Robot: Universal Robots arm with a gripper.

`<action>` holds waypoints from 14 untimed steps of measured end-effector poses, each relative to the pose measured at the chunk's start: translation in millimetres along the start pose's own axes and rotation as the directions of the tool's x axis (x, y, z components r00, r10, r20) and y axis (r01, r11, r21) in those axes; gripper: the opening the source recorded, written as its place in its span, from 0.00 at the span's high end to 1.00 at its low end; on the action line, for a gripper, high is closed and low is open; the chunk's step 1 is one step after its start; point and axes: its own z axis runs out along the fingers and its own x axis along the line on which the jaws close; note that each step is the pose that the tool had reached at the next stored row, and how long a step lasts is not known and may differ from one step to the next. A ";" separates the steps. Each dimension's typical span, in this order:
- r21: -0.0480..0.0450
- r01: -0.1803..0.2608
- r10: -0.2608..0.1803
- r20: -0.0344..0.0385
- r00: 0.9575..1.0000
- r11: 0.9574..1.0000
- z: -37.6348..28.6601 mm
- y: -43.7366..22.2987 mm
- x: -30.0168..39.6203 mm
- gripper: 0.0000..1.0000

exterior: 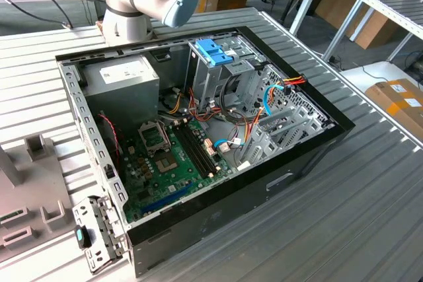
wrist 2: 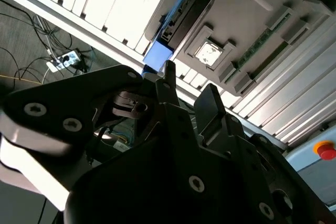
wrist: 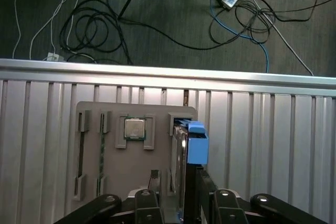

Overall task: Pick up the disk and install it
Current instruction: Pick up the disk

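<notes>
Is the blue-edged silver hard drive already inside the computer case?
No, the silver-grey disk with its blue bracket stands on edge in the grey fixture plate.

Disk [wrist: 196, 144] blue-edged; motherboard [exterior: 168, 163] green; table [exterior: 370, 216] ribbed grey.

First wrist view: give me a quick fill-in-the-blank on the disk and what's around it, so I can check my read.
1. In the first wrist view the disk stands on its ___ in the grey holder.
2. The bracket at the disk's end is ___.
3. In the second wrist view the tool is nearest to the ___.
4. In the exterior view the motherboard inside the computer case is ___.
Missing words: edge; blue; disk; green.
</notes>
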 end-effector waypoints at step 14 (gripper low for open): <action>0.052 0.000 -0.003 0.045 0.999 0.999 5.2 3.4 1.1 0.58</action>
